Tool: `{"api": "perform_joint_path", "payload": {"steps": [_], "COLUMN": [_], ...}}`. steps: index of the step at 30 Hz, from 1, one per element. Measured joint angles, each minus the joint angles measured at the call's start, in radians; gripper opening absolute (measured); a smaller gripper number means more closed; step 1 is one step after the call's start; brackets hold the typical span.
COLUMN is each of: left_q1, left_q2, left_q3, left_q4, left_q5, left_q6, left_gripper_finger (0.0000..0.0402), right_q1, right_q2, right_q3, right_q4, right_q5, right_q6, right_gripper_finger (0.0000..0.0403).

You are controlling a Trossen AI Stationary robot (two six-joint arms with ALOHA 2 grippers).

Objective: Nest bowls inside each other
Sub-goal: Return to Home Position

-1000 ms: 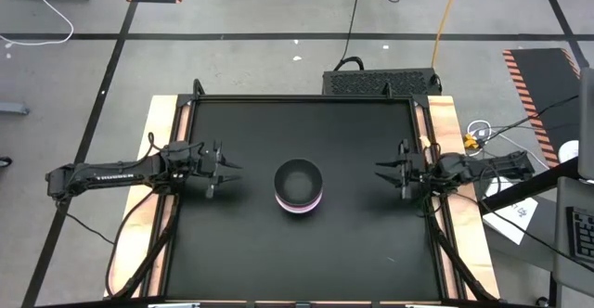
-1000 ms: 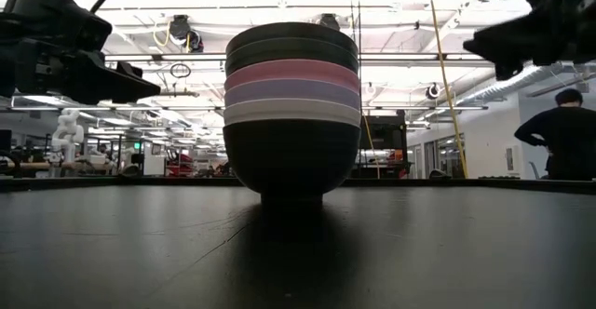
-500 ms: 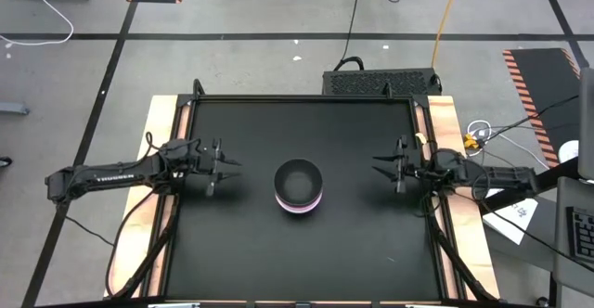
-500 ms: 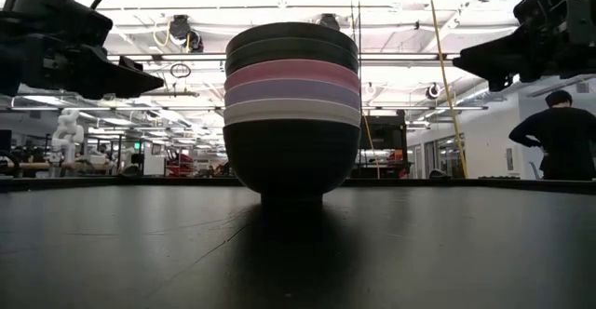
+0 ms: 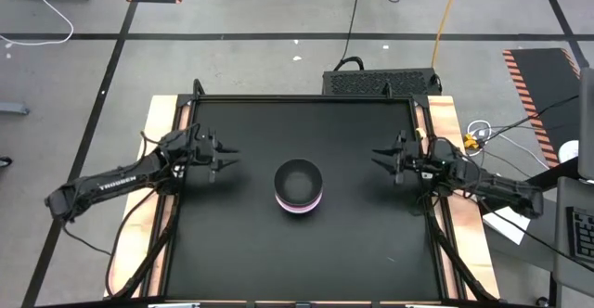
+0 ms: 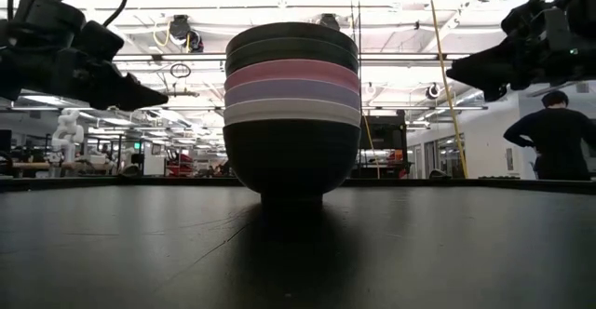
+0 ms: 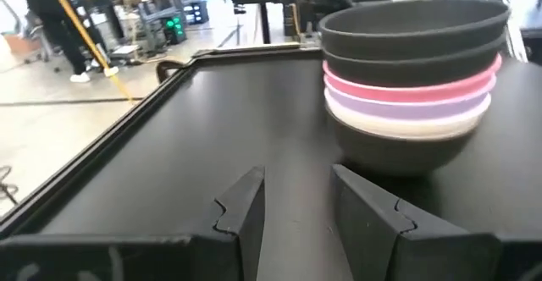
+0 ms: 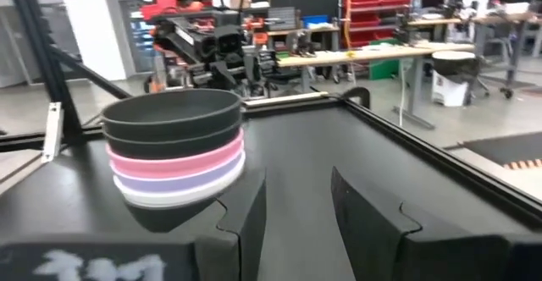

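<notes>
Over the black table (image 5: 241, 243), left arm (image 5: 121, 176) and right arm (image 5: 492, 186) flank the bowls (image 5: 299, 186), fingers (image 7: 246, 209) parted, empty.

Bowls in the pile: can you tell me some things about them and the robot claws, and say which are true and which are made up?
All six bowls sit in one stack. True.
The top bowl is pink. False: it is black; the pink bowl lies third down.
The left gripper holds a bowl. False: it is open, empty, beside the stack.
The white bowl sits just above the bottom black bowl. True.
The right gripper is open. True.
</notes>
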Motion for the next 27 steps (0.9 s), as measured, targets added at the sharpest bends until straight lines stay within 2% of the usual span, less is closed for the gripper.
{"api": "perform_joint_path", "payload": {"steps": [3, 9, 17, 23, 25, 27], "left_q1": [0.046, 0.071, -0.041, -0.156, -0.177, -0.186], "left_q2": [0.000, -0.002, -0.001, -0.002, -0.001, -0.001], "left_q3": [0.000, 0.000, 0.000, 0.000, 0.000, 0.000], "left_q4": [0.019, 0.015, 0.000, 0.083, 0.084, 0.067], "left_q5": [0.020, 0.034, 0.049, -0.215, -0.308, -0.355], "left_q6": [-0.058, -0.131, -0.104, -0.159, -0.171, -0.164], "left_gripper_finger": [0.0136, 0.0136, 0.0136, 0.0136, 0.0136, 0.0136], "right_q1": [-0.019, -0.011, 0.043, 0.104, 0.116, 0.119], "right_q2": [0.009, 0.017, 0.017, 0.019, 0.020, 0.020], "right_q3": [0.000, -0.002, -0.035, -0.045, -0.045, -0.046], "right_q4": [0.000, 0.045, 0.061, 0.096, 0.093, 0.092], "right_q5": [-0.011, -0.191, -0.182, -0.026, -0.002, 0.001], "right_q6": [0.001, 0.028, 0.071, 0.042, 0.032, 0.029], "right_gripper_finger": [0.0125, 0.0125, 0.0125, 0.0125, 0.0125, 0.0125]}}
